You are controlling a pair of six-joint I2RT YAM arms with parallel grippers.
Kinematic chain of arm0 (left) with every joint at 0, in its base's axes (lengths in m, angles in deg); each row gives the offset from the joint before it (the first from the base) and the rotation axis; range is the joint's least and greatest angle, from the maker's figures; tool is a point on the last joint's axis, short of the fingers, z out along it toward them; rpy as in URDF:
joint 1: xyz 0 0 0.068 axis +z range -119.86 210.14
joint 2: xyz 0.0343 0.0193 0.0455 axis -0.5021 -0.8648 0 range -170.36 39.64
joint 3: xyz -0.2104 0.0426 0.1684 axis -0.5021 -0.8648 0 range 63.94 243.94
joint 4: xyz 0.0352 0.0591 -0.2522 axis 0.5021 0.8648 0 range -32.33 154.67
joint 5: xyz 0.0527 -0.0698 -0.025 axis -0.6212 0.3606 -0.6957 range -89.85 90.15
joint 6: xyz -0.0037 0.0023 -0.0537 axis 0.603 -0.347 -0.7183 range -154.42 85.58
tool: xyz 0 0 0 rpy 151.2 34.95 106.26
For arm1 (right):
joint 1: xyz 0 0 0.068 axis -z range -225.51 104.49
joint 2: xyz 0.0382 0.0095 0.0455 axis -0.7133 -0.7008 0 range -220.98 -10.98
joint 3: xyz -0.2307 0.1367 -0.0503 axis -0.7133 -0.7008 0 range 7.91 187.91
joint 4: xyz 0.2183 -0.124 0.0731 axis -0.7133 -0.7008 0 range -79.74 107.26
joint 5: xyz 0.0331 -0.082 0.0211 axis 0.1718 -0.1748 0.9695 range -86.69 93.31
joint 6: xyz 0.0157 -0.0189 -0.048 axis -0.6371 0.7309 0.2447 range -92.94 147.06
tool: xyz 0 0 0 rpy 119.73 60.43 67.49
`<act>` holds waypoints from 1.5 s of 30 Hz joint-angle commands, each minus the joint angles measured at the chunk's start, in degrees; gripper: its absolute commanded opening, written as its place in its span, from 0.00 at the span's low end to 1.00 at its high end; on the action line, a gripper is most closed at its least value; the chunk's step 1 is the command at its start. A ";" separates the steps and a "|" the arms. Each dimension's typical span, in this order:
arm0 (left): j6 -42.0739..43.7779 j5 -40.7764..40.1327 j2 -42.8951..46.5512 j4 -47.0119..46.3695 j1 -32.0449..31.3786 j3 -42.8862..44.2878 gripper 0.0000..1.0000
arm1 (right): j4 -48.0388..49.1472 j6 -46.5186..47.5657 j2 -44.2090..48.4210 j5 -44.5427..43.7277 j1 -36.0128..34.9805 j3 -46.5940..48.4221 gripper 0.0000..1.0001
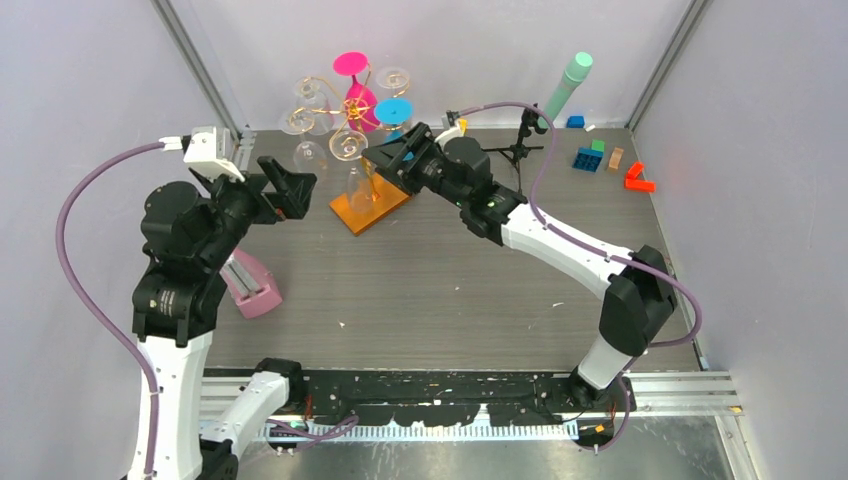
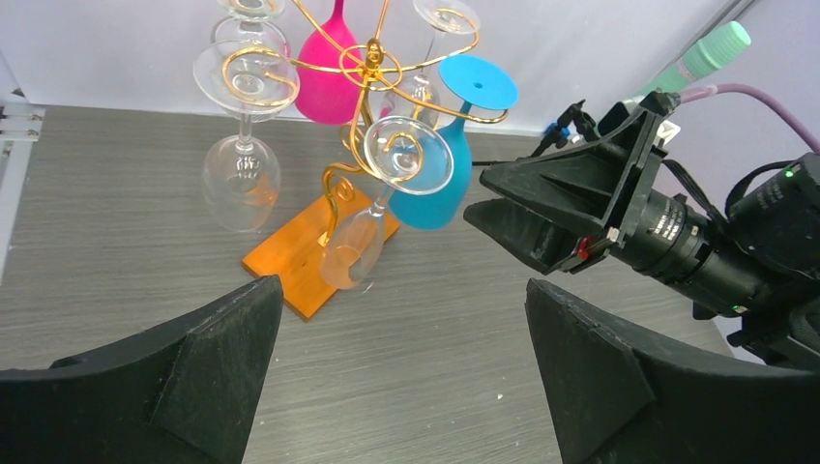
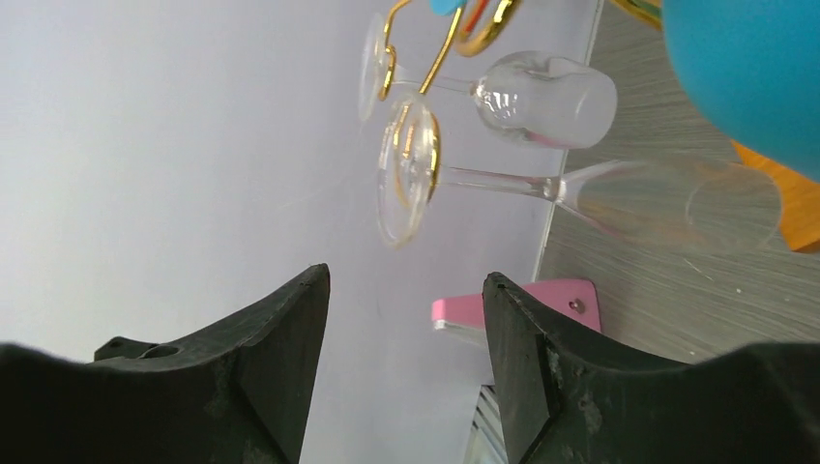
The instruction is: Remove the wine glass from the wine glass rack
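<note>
A: Where's the wine glass (image 2: 350, 253)?

B: Hanging on the wine glass rack (image 1: 349, 143), near the far edge. You're lining up. Your right gripper (image 3: 404, 282) sits beside it — partly open, and empty like the left gripper (image 2: 403, 290). Next, pinch its stem gently.

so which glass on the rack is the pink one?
The opaque magenta wine glass hanging at the far side of the wine glass rack, beside the blue wine glass; the rest are clear.
</note>
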 commanded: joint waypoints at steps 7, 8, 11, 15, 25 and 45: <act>2.53 -2.86 0.17 -0.31 -0.78 1.71 1.00 | -2.58 -4.12 -4.69 -10.83 -1.43 10.66 0.54; 2.54 -2.87 0.24 -0.39 -0.78 1.62 1.00 | -2.76 -4.07 -5.02 -10.88 -1.43 10.91 0.54; 2.71 -3.21 0.22 -0.19 -0.79 1.44 1.00 | -4.53 -3.26 -6.56 -10.79 -1.45 12.81 0.51; 3.14 -3.74 0.24 -0.01 -0.78 1.34 1.00 | -6.60 -1.99 -7.47 -11.23 -1.41 14.19 0.49; 3.74 -4.16 0.19 0.39 -0.79 1.22 1.00 | -6.31 -1.25 -9.55 -9.59 -1.45 16.08 0.42; 3.93 -8.03 2.88 -0.09 -0.80 0.84 1.00 | -3.15 -1.20 -9.47 -7.88 -1.33 17.31 0.00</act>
